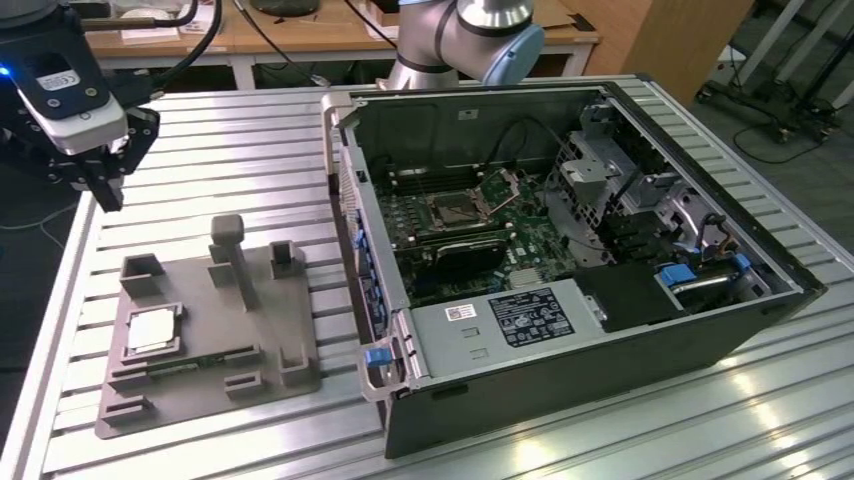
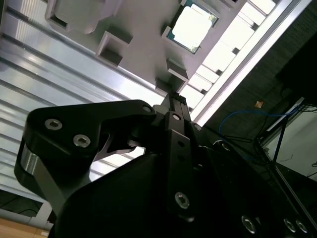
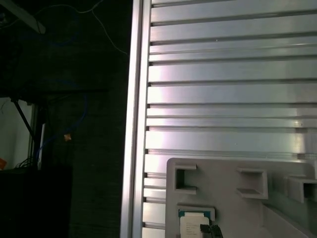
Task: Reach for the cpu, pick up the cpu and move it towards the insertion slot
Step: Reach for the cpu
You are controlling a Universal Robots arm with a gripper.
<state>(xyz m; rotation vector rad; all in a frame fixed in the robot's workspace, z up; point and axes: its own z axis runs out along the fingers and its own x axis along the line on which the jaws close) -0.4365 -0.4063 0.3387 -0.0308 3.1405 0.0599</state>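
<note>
Big picture first: the slatted aluminium worktop (image 1: 227, 130) carries everything, and on the exterior view's right the open computer case (image 1: 561, 400) lies on its side with its motherboard (image 1: 534, 250) exposed. On the exterior view's left sits the grey plastic fixture (image 1: 267, 320), well apart from the case's inside. Up beyond the fixture's far end hangs the tool (image 1: 110, 195), raised off the worktop, clenched to a narrow point with nothing between its tips. So nothing has been picked up, folks! In the second wrist view the tool (image 2: 174, 96) points along the fixture (image 2: 143, 25) towards the chip, with a clear gap yet to close. Inside the case, the insertion slot (image 1: 454, 208) shows its dark centre with its metal frame swung up, open and unfilled. And the prize itself: the cpu (image 1: 151, 330) lies flat in its square recess near the fixture's edge, silvery top up, untouched, bright in the second wrist view (image 2: 192, 27) too. My call: we're in the reach, early days, with the tool near the fixture but not at the chip. The grasp, the lift and the whole carry across to the slot are all left to do.
</note>
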